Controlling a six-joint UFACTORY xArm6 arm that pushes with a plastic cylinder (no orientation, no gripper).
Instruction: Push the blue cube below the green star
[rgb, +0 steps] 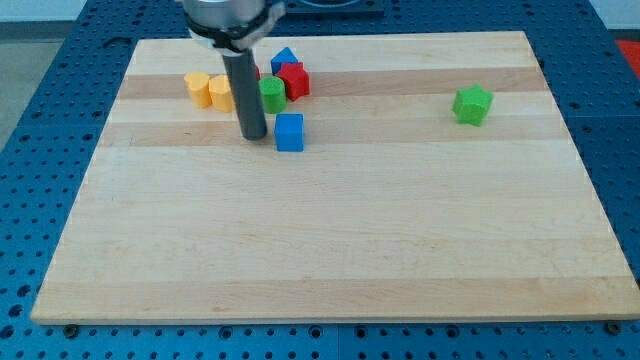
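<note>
On the wooden bench (330, 250), the blue cube (289, 132) sits just to the right of my tip (253, 136), close by but with contact unclear. The dark rod stands upright, descending from the view's top; it has no jaws. Behind lie a green block (272, 94), red block (294, 80), another blue block (284, 60) and two yellow blocks (208, 90). The green star (473, 104) rests well apart, at right.
</note>
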